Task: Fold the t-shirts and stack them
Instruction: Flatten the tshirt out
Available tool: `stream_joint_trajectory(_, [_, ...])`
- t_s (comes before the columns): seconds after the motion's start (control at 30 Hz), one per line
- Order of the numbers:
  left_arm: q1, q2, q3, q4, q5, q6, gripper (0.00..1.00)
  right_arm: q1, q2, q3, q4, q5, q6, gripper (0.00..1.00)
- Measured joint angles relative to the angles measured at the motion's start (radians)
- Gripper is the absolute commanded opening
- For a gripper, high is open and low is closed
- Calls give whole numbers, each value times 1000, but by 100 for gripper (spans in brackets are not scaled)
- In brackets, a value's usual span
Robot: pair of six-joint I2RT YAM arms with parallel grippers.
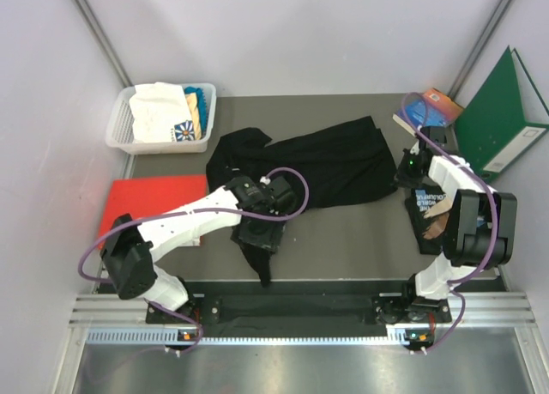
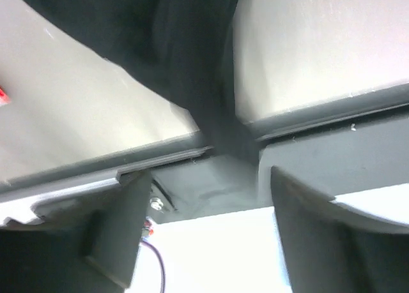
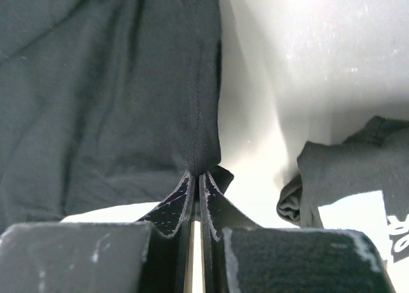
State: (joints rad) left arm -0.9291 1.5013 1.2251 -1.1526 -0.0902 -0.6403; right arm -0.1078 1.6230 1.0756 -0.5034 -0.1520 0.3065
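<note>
One grey tabletop (image 1: 343,231), pale walls (image 1: 300,33); black t-shirt (image 1: 334,162) spread.

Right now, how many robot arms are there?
2. The left arm reaches over the near end of the black t-shirt; the right arm bends beside its right end.

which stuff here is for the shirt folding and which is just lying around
Job: black shirt; white shirt and teal shirt in the basket.
Lying about: red book, green binder, magazine, blue book.
</note>
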Motion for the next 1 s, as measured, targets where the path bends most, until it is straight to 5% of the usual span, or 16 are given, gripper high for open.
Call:
stream_joint_trajectory(0.07, [-39,7,0,-13,11,-7,99,0,0,4,-20,6,0,0])
stream_joint_trajectory(0.33, [-113,11,32,-36,-100,-49,99,-5,0,53,-67,42,-2,0])
stream_joint_trajectory(0.73, [313,218,230,55,-290,76,99,-40,88,161,-84,97,-10,0])
stream_joint_trajectory(1.0, [435,568,644,130,-289,212,98,-55,166,227,-90,120,-19,2])
